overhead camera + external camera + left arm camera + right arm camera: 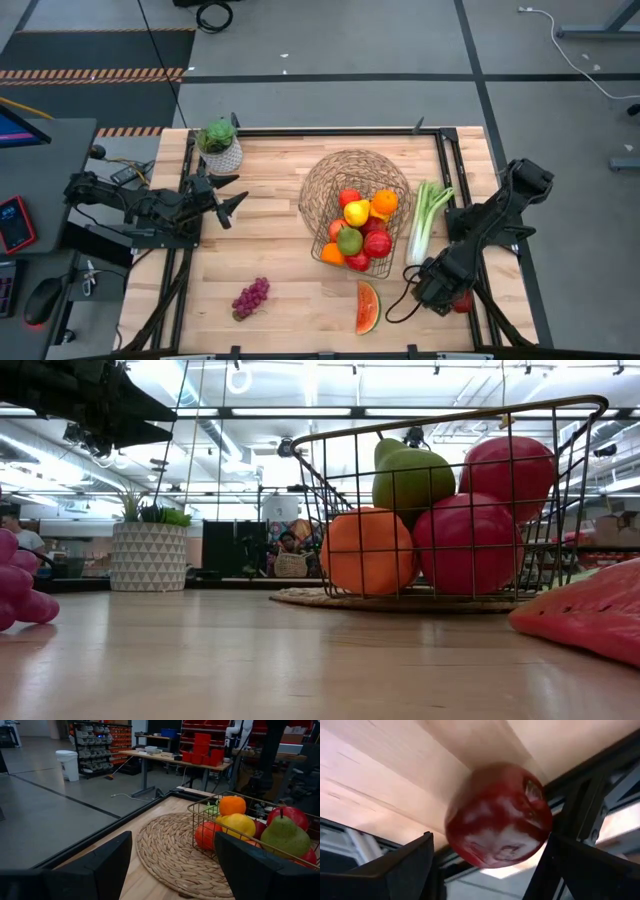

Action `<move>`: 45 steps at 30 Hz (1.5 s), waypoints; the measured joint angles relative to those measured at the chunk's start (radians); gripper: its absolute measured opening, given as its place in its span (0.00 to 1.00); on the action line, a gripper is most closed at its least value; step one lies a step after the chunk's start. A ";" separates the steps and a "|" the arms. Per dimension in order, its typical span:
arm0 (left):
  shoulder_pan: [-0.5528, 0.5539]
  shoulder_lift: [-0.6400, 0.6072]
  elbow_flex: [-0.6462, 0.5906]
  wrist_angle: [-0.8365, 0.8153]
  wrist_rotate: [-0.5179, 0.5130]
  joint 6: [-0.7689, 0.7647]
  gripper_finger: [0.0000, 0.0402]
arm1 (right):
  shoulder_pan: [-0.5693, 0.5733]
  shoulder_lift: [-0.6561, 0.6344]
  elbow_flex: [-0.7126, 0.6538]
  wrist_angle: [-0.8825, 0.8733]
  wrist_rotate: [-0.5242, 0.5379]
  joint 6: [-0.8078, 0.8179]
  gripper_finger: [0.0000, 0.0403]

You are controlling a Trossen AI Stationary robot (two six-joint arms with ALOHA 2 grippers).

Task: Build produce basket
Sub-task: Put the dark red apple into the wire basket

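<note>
Red apple [498, 815] sits right up at my right wrist cam, between my right gripper's [487, 865] two dark fingers [402, 870], jaws spread as wide as they go. Can't say for sure whether the pads touch it or just flank it; the view there is too tight. From above, that gripper [447, 292] is at the table's [270, 230] near right corner, by the black frame rail, w/ a bit of red showing beside it.

The basket [325, 180], dark wire mesh, sits mid-table on a round woven mat [165, 850]. Inside: red apples [377, 243], oranges [384, 202], a yellow piece [356, 212], a green pear [349, 240]. Celery stalk [427, 218] lies just beside the basket on its right, between it and my right arm. Watermelon slice [368, 306] lies near the front edge, below the basket. Purple grapes [250, 297] lie well apart to the left, also near the front.

My left gripper [225, 196] hangs at the left side, jaws parted, holding nothing, pointed toward the basket. White plant pot [221, 152] stands just behind it, near the far-left corner.
</note>
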 joint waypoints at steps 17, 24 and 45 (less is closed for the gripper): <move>0.000 0.000 0.000 0.000 0.000 0.000 0.72 | 0.007 0.121 0.003 0.116 -0.068 -0.031 0.99; 0.000 0.000 0.000 0.000 0.000 0.000 0.72 | 0.000 0.102 0.035 0.140 0.019 -0.042 0.99; 0.000 0.000 0.000 0.000 0.000 0.000 0.72 | 0.010 0.099 0.098 0.283 0.404 -0.005 0.99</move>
